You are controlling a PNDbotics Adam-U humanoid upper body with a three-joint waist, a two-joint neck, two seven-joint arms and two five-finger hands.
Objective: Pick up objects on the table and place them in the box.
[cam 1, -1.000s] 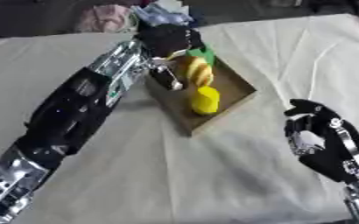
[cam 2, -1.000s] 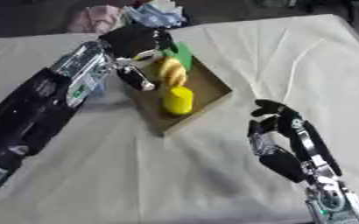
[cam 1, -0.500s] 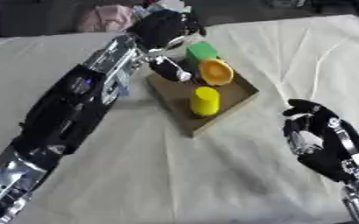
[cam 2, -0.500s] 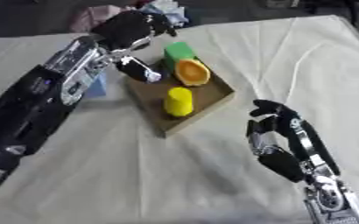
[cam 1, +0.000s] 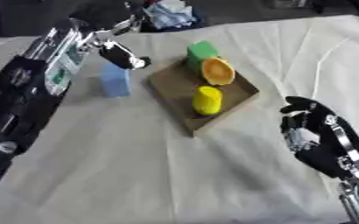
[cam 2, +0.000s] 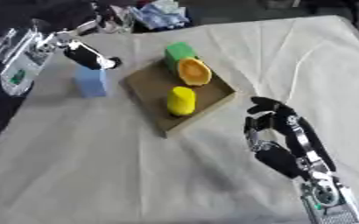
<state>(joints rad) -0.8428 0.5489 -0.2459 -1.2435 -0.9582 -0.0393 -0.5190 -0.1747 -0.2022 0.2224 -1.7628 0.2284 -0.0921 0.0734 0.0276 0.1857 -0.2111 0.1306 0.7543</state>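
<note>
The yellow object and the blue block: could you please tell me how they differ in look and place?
The yellow object is rounded and lies inside the box, near its front; the blue block is flat-sided and stands on the table outside the box, to its left. The yellow object has the orange object and green block as neighbours; the blue block stands alone. Neither is held by a hand.

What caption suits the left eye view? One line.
Left hand raised above a blue block; box holds green, orange and yellow items.
</note>
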